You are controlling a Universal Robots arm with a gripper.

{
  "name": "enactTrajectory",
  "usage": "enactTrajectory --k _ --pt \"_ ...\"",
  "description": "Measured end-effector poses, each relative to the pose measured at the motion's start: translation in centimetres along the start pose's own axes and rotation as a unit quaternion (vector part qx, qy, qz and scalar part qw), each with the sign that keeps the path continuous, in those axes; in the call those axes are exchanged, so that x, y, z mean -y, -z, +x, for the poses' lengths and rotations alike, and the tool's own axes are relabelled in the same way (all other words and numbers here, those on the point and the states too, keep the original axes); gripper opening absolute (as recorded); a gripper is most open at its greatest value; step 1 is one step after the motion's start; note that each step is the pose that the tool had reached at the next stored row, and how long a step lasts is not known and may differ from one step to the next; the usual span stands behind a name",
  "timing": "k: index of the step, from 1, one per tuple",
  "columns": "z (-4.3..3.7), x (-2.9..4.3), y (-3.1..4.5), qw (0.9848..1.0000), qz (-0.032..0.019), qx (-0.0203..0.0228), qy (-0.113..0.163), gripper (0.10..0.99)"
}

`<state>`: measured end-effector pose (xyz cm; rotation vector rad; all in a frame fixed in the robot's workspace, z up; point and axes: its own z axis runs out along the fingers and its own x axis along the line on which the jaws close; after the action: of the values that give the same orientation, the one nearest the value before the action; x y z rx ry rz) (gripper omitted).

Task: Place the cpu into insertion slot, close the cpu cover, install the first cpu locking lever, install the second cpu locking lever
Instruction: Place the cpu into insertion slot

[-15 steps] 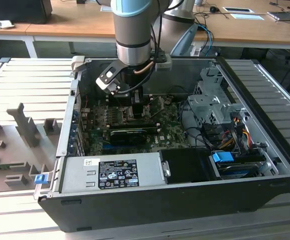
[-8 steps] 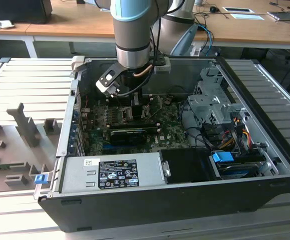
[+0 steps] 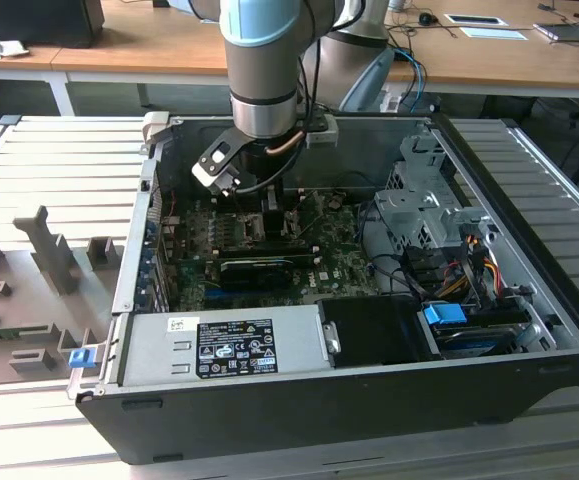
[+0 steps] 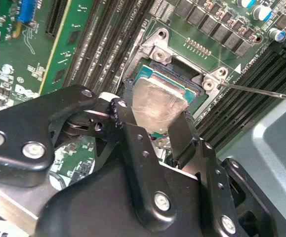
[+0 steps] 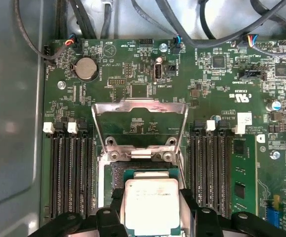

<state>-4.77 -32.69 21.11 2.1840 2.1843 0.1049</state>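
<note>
The gripper (image 5: 151, 211) has its fingers (image 5: 116, 210) clenched on two opposite edges of the cpu (image 5: 151, 200). This side hold leaves the chip's underside free to meet the contacts. The cpu is directly over the insertion slot (image 5: 128, 170), in the middle of the motherboard (image 5: 222, 98) between the memory slot banks (image 5: 68, 173). Whether it is fully seated cannot be told. The cpu cover (image 5: 140, 103) stands swung up clear of the socket, evidently to keep the opening accessible.
</note>
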Motion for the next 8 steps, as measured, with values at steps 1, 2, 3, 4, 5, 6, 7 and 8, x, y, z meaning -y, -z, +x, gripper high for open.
enactTrajectory --k 1,2,3,4,5,6,7,8 --pt "0.15 0.01 -0.1 1.0 0.0 0.0001 -0.001 0.529" --pt "0.33 0.03 -0.26 1.0 -0.0001 0.0003 -0.005 0.529" --pt "0.43 0.03 -0.4 1.0 -0.0001 0.0007 -0.008 0.529" --pt "0.51 0.05 -0.55 1.0 -0.0002 0.0007 -0.01 0.529" --pt "0.54 0.05 -0.64 0.9999 -0.0001 0.0008 -0.01 0.529" --pt "0.56 0.06 -0.71 0.9999 -0.0002 0.0008 -0.01 0.529" --pt "0.57 0.07 -0.85 0.9999 -0.0002 0.0008 -0.01 0.529" --pt "0.57 0.08 -0.9 0.9999 -0.0001 0.0009 -0.01 0.529"
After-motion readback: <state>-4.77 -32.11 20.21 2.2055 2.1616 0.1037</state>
